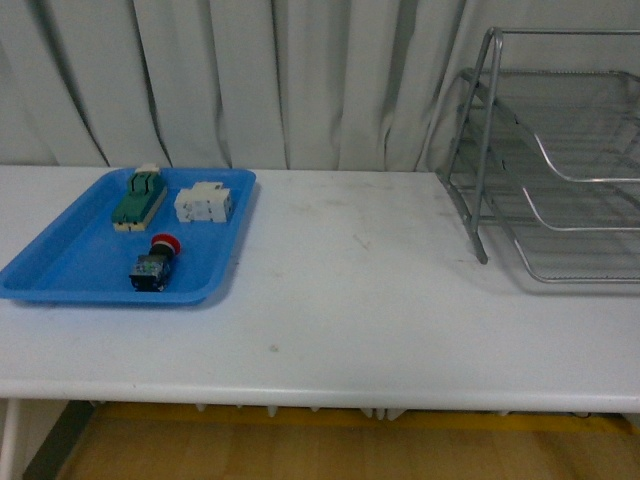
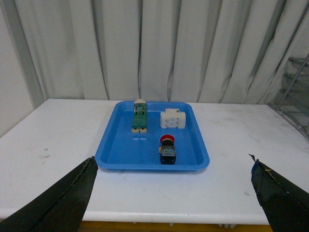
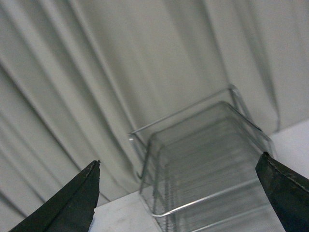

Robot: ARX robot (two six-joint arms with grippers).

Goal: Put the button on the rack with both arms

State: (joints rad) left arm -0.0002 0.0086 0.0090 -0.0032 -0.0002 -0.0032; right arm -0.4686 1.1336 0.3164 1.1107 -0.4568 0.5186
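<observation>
The button (image 1: 156, 265), red-capped on a dark blocky body, lies in the blue tray (image 1: 60, 270) at the table's left. The left wrist view shows the button (image 2: 167, 149) ahead of my left gripper (image 2: 172, 166), which is open and well short of the tray, nothing between its dark fingers (image 2: 67, 195). The silver wire rack (image 1: 560, 160) stands at the right. My right gripper (image 3: 179, 166) is open and empty, facing the rack (image 3: 207, 159) from a distance. Neither arm shows in the front view.
A green terminal block (image 1: 139, 197) and a white blocky component (image 1: 204, 203) share the blue tray behind the button. A white table (image 1: 350, 300) stretches between tray and rack. Grey curtains (image 1: 280, 80) hang behind.
</observation>
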